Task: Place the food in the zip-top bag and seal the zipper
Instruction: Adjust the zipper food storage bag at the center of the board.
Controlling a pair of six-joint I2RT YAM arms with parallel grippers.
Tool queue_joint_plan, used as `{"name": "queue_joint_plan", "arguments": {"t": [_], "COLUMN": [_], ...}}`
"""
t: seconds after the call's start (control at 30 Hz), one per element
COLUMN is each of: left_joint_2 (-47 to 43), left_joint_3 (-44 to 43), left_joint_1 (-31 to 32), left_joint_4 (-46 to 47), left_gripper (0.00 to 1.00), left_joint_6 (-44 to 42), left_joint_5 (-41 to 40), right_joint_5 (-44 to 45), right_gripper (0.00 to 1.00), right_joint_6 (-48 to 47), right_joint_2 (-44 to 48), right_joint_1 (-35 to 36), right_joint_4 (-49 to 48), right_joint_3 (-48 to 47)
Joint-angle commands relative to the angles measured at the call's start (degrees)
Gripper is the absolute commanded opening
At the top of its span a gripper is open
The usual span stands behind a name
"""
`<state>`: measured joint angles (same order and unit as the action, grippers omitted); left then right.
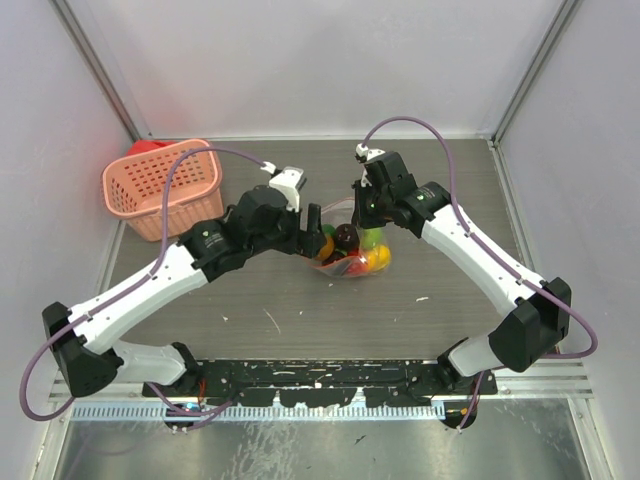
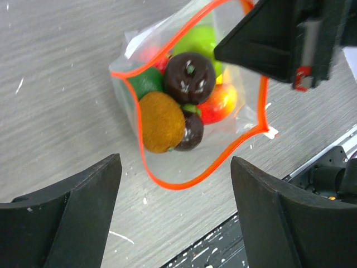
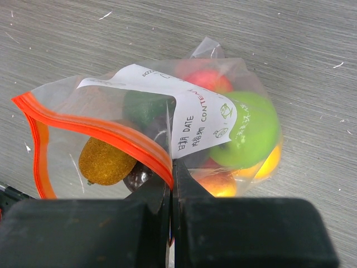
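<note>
**A:** Food (image 1: 352, 252) is sitting inside the zip-top bag (image 3: 67, 103), by the look of it. I'm counting a dark purple-brown fruit (image 2: 189, 78), a fuzzy brown one (image 2: 160, 121), a green apple (image 3: 251, 131) and a red-yellow piece (image 2: 220, 103), all lying heaped behind the plastic. I'm seeing none lying loose on the table (image 1: 300, 320).

**B:** So the filling is looking finished. Where is the bag resting?

**A:** It's lying on the table midway between the two arms, with its mouth gaping wide. The zipper (image 2: 173, 184) is curling round in an open loop, so the sealing is waiting to be done.

**B:** And the grippers?

**A:** The right gripper (image 3: 172, 174) is pinching the zipper's edge, jaws pressed together on it. The left gripper (image 2: 175, 162) is hovering over the mouth with its jaws spread, holding nothing.

**B:** The pink basket (image 1: 160, 185)?

**A:** It's standing well apart at the far left corner. I'm not making out any food through the lattice. Something red (image 1: 148, 147) is showing at its back rim, and I cannot tell whether it's inside or behind.
</note>
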<state>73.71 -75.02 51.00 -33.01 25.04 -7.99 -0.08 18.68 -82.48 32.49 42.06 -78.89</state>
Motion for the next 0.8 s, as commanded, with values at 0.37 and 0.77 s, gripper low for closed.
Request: {"name": "queue_joint_plan", "arguments": {"t": [0.37,0.77], "left_joint_2": [-1.39,2.47], "left_joint_3": [10.91,11.92], "left_joint_1": [-1.34,-2.62], "left_joint_4": [5.79,8.58], "left_gripper": [0.47,0.15], "left_joint_6": [17.49,19.26], "left_joint_5": [0.04,2.55], "right_joint_5": [-0.42,-0.54], "right_gripper": [0.0,0.01], "right_joint_6": [1.18,1.19], "right_joint_2": [3.11,3.25], "right_joint_1": [-0.23,-0.22], "right_joint_4": [-3.1,-3.48], "right_joint_3": [-0.17,0.56]}}
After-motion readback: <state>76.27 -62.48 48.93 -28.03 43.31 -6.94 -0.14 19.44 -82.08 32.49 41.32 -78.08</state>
